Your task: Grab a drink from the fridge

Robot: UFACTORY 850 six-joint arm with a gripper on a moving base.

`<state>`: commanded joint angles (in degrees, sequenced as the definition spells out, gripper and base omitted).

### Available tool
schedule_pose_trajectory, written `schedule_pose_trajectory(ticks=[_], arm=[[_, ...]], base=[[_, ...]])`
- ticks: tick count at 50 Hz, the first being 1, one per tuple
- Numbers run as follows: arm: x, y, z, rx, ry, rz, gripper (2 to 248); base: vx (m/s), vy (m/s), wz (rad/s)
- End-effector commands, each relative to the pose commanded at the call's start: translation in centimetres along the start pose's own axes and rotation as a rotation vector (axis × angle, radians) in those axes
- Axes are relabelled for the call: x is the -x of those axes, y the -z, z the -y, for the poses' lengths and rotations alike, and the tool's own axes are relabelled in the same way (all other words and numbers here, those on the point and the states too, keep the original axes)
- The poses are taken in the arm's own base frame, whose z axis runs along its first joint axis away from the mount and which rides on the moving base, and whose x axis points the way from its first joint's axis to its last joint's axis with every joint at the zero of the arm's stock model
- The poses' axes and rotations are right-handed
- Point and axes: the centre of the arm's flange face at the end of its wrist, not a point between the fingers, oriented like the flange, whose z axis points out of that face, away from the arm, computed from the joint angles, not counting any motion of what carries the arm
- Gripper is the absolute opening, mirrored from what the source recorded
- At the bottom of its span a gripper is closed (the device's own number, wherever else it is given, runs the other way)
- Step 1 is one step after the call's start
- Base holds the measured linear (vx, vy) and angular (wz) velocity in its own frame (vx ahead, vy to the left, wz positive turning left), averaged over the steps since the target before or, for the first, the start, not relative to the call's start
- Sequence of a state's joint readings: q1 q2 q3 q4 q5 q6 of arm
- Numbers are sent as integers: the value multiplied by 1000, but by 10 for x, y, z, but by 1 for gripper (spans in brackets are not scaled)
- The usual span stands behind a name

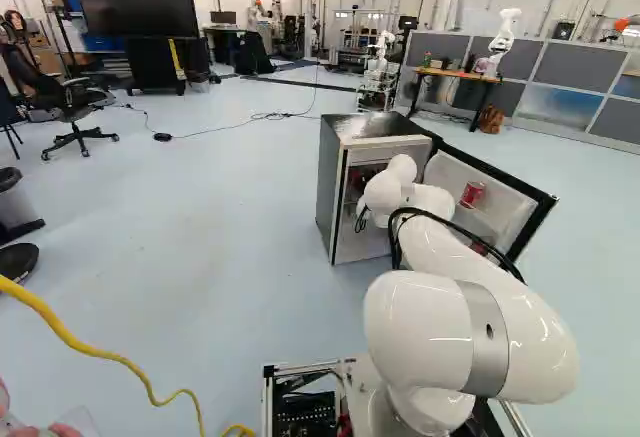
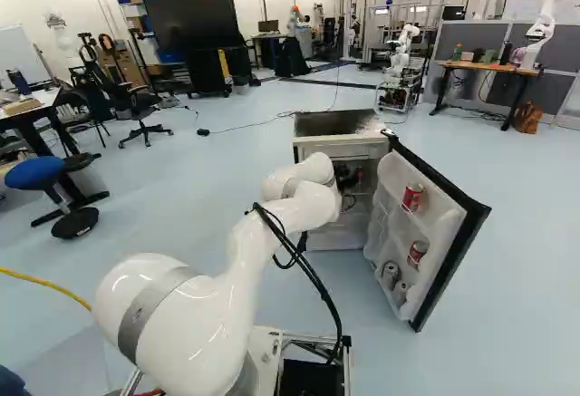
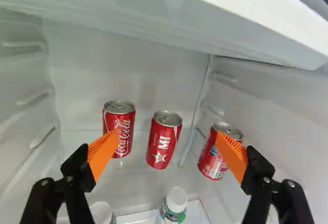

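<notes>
Three red cans (image 3: 164, 141) are shown inside the fridge (image 2: 340, 149) by the wrist view only; the middle one is seen ahead, between the two fingers, and each outer one is partly covered by an orange pad (image 3: 234, 157). White-capped bottles (image 3: 177, 199) are also seen there. In the right base view, more cans (image 2: 413, 198) are found in the open door (image 2: 453, 260). The arm (image 2: 263, 237) is stretched forward, with the gripper (image 2: 347, 177) put inside the fridge. Fingers are held wide apart; nothing is gripped.
</notes>
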<state>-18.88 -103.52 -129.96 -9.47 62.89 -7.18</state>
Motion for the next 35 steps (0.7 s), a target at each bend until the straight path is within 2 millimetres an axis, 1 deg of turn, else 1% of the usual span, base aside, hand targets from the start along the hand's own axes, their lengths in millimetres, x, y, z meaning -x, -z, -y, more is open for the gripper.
schedule_pose_trajectory(ticks=[35], arm=[[6,0,-1,8,-8,59,247]], base=[[0,0,0]])
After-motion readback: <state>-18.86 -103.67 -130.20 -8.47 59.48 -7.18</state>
